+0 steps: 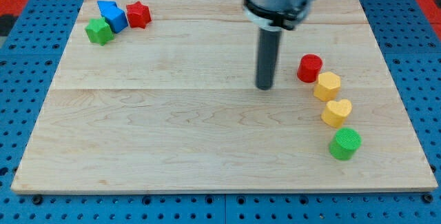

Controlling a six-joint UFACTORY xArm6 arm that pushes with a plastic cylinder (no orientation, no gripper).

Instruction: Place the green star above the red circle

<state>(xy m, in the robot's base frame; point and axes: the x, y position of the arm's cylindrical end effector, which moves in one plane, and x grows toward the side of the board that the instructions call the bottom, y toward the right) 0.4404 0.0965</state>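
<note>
Two far-apart pieces: green star top-left, red circle right.

On the wooden surface — far left, a blue block touches a red star; right, a yellow hexagon, yellow heart, green cylinder.

Bright, even light from above on the board, no harsh glare. Blocks cast only faint, soft shadows. The rod shows a pale sheen down its side. Focus slightly soft all over, edges mildly blurred.
</note>
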